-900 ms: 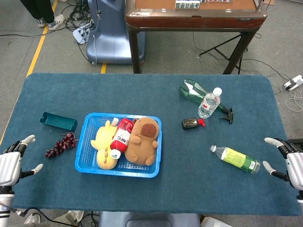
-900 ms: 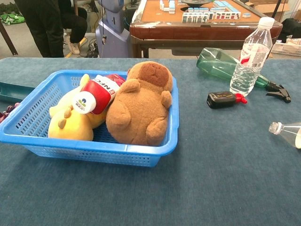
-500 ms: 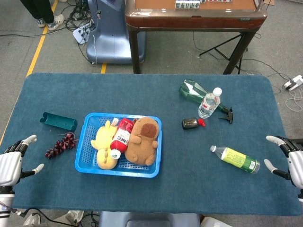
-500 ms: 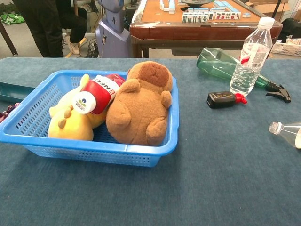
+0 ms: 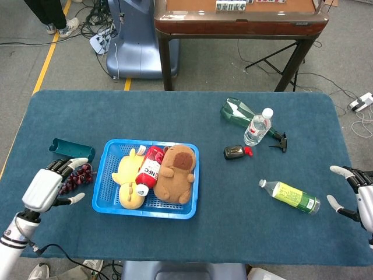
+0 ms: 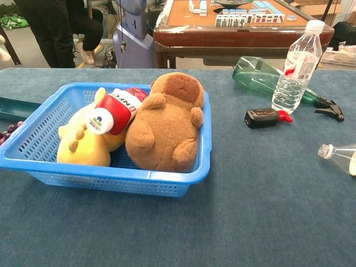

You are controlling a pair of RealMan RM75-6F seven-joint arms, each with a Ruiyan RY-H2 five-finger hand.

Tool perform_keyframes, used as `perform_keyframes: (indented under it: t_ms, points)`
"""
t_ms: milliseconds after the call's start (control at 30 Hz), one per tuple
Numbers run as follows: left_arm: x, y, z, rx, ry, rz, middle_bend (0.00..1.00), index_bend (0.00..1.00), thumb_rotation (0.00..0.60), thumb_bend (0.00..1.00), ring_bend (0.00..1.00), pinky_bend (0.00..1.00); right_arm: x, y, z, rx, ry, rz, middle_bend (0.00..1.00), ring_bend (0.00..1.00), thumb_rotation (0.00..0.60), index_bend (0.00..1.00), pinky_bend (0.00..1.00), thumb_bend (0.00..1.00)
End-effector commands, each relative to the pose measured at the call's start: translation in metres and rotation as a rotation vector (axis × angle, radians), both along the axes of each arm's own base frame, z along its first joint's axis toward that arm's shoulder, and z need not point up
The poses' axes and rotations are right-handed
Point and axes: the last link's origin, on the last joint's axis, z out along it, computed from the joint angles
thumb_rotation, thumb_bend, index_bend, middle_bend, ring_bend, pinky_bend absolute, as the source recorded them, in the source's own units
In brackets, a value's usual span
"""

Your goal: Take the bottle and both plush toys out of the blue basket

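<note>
Left hand (image 5: 45, 188) has moved in toward the blue basket (image 5: 105, 201), fingers spread and empty just beside it; right hand (image 5: 360, 201) open, idle; unloading not begun.

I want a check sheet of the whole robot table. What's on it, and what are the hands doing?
Surface: blue cloth table, flat.
Job's things: blue basket holds the yellow plush, red bottle and brown plush; none taken out.
Clutter: grapes, teal tray, green spray bottle, upright water bottle, black gadget, lying green-label bottle.
Robot hands: left robot hand open beside the basket, over the grapes; right robot hand open at the table's right edge.
Cables: on the floor behind.
Surroundings: brown game table, person's feet.
</note>
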Motion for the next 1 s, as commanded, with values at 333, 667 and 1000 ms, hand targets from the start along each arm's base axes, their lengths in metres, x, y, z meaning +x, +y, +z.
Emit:
perform_keyframes:
  t_ms: [333, 667, 1000]
  points:
    - [0.040, 0.042, -0.052, -0.169, 0.038, -0.167, 0.22, 0.19, 0.600, 0.17, 0.19, 0.22, 0.002, 0.001, 0.001, -0.004, 0.007, -0.006, 0.29, 0.27, 0.600, 0.27, 0.39, 0.21]
    - [0.057, 0.043, -0.081, -0.221, 0.022, -0.234, 0.20, 0.15, 0.600, 0.17, 0.19, 0.22, 0.001, 0.003, 0.004, -0.012, 0.011, -0.017, 0.29, 0.27, 0.600, 0.27, 0.39, 0.21]
    - [0.069, 0.050, -0.108, -0.229, 0.010, -0.261, 0.20, 0.15, 0.600, 0.17, 0.18, 0.22, -0.001, 0.004, 0.004, -0.013, 0.006, -0.025, 0.29, 0.27, 0.600, 0.27, 0.39, 0.21]
